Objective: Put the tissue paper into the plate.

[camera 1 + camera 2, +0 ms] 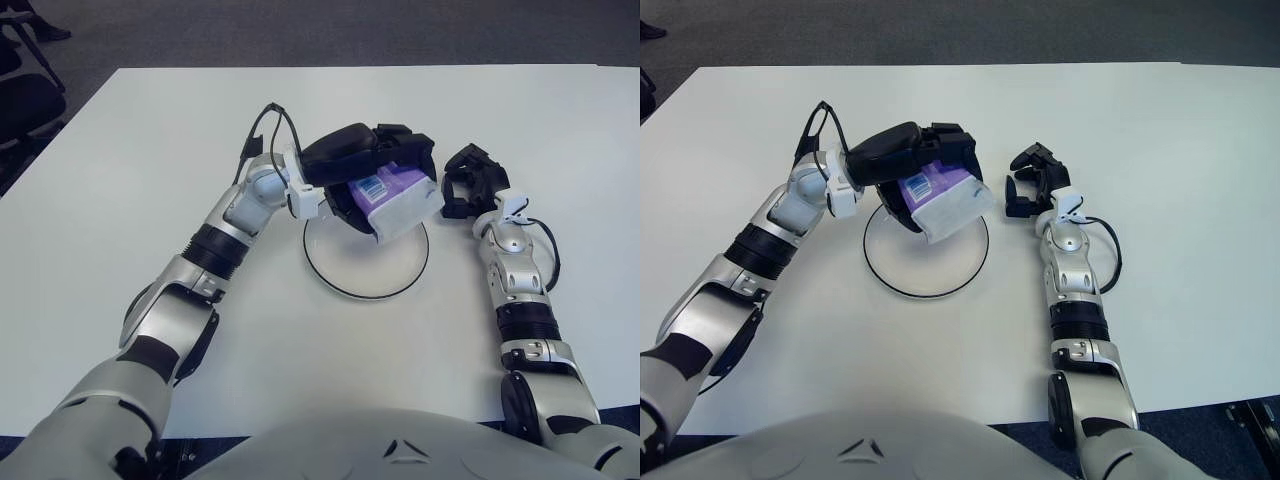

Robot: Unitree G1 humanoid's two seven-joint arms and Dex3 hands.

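We look down from two head-mounted eyes set slightly apart, facing forward over the same white table [120,180].

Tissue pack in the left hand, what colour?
Purple and white tissue pack, gripped by the left hand; clearest in the right eye view.

- L hand [365,165]: arm reaching fwd and inward, wrist bent toward centre, fingers curled around a grasped pack, palm facing down.
- R hand [1032,182]: forearm stretched straight fwd, fingers loosely apart, holding nothing.
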